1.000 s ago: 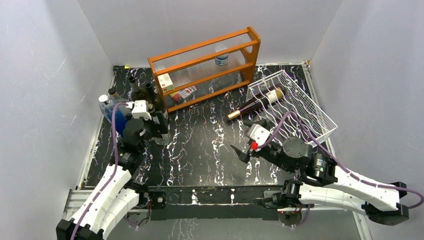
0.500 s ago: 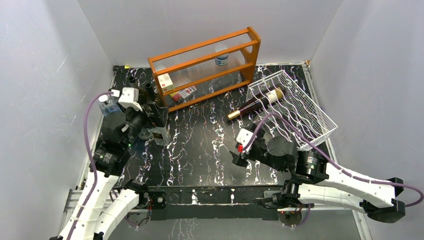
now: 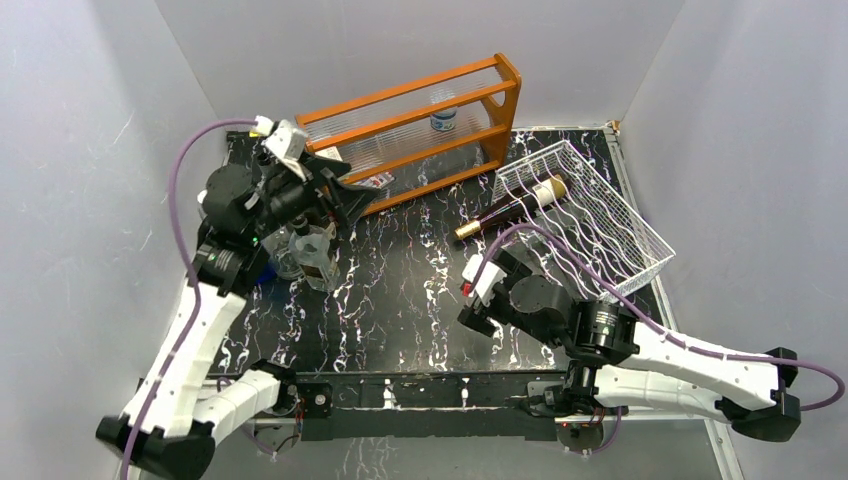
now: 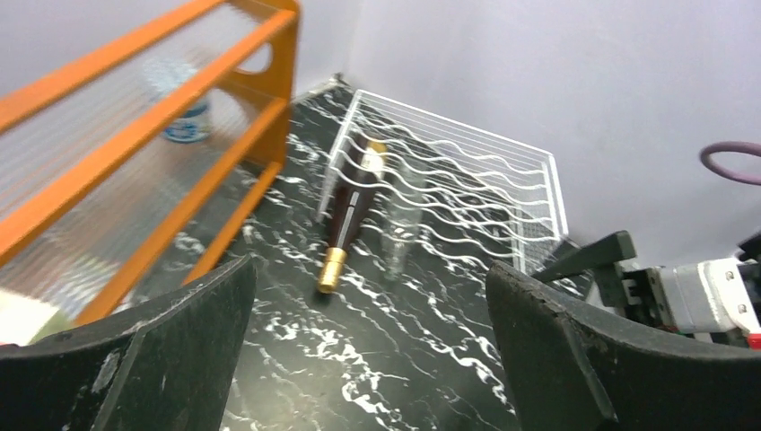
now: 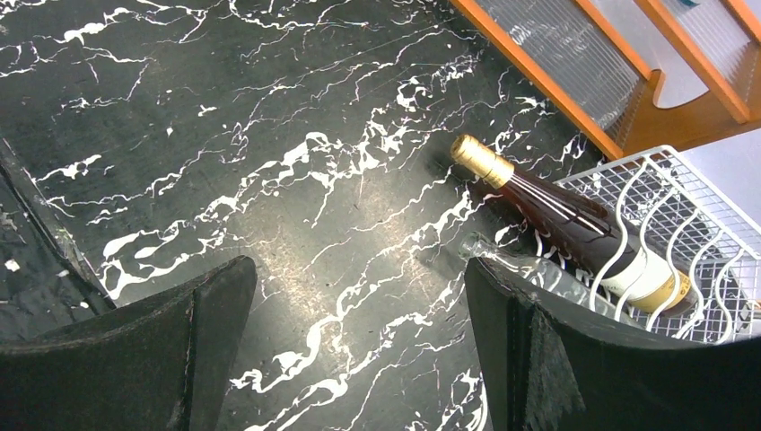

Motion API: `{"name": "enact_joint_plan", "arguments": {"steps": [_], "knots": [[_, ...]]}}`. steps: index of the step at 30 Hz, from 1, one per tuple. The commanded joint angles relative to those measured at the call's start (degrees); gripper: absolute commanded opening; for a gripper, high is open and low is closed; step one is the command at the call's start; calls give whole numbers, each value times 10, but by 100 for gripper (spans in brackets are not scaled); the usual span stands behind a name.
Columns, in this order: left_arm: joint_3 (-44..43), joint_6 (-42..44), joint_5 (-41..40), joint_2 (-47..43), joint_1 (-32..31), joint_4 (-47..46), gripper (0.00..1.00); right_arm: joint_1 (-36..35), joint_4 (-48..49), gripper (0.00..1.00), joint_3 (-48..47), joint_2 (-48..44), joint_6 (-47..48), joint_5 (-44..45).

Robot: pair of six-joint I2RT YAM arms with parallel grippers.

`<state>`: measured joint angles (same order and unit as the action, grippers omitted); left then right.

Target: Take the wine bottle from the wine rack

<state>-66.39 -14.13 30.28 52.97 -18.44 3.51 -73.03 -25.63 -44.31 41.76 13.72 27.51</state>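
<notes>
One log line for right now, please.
left gripper: open, near shelf | right gripper: open, facing wine bottle | wine bottle: lying in rack, neck sticking out, not yet grasped

White moulded shells on long links of left arm (image 3: 190, 340) and right arm (image 3: 690, 365). Black round joint housings between links, black caps at elbows. Purple cable (image 3: 176, 180) looped loosely along each arm. White boxy camera block at each wrist, small red mark (image 3: 467, 290) on right one. Matte black fingers (image 4: 135, 359), broad, wedge-shaped, edges scuffed grey.
</notes>
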Motion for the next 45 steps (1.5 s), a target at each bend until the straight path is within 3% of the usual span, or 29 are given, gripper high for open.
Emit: {"name": "enact_joint_plan", "arguments": {"steps": [1,9,13,17,21,26,34,40,45], "knots": [[-19,-50,127,64,2,-113,98,-2,9,98,-24,6,-20,2],[-2,-7,77,152,-33,-184,98,-2,-28,98,-47,65,-6,106],[7,73,44,170,-77,-146,98,-2,-35,98,-27,93,4,182],[57,177,-12,160,-143,-129,98,0,-42,98,22,104,98,241],[90,166,-45,151,-148,-160,98,43,-30,98,51,85,192,185],[116,173,-45,108,-148,-169,98,163,42,97,77,80,262,91],[183,227,-170,3,-158,-199,98,344,167,89,77,188,303,-100],[209,242,-211,-37,-161,-223,98,390,267,87,101,254,362,-175],[213,247,-219,-45,-169,-226,98,402,310,86,108,287,451,-173]]}}
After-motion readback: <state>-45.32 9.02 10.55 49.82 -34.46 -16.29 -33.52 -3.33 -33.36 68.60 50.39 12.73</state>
